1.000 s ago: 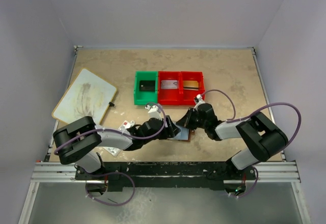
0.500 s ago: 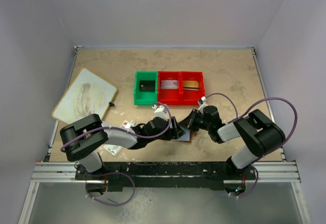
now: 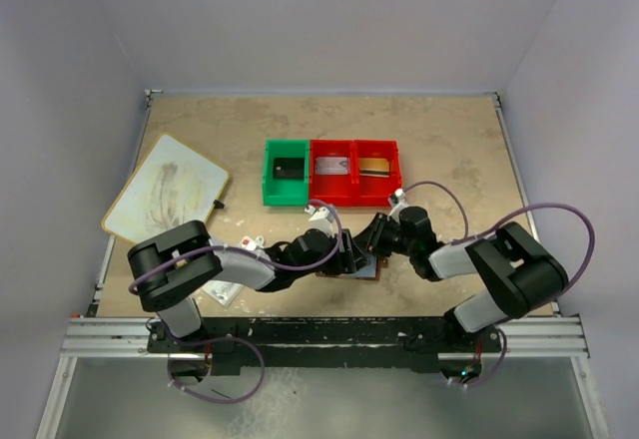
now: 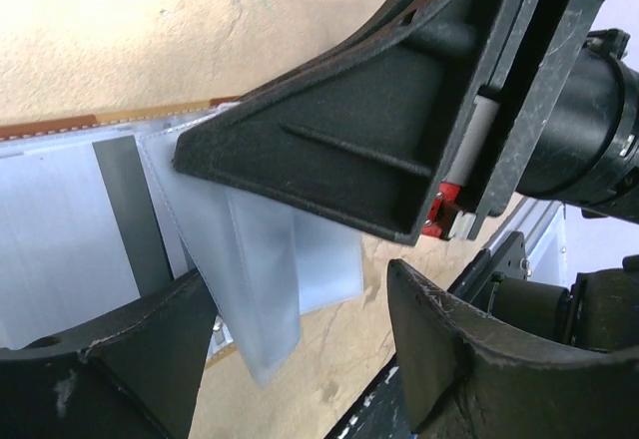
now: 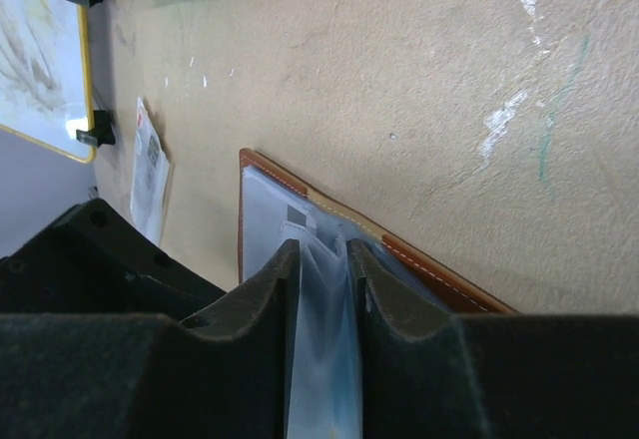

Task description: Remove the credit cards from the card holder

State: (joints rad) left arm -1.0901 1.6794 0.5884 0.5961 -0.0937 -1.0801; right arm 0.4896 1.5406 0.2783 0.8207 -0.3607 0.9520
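Clear pocket [image 5: 324,359] within nearly-closed right gripper [image 5: 321,255]

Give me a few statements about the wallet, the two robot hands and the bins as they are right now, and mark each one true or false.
1. The small brown leather card holder lies open on the table. True.
2. The right hand pinches a pale bluish clear plastic pocket. True.
3. The left hand is shut tight. False: its fingers stand wide apart.
4. All three plastic bins are red. False: one green plastic bin sits left of two red plastic bins.
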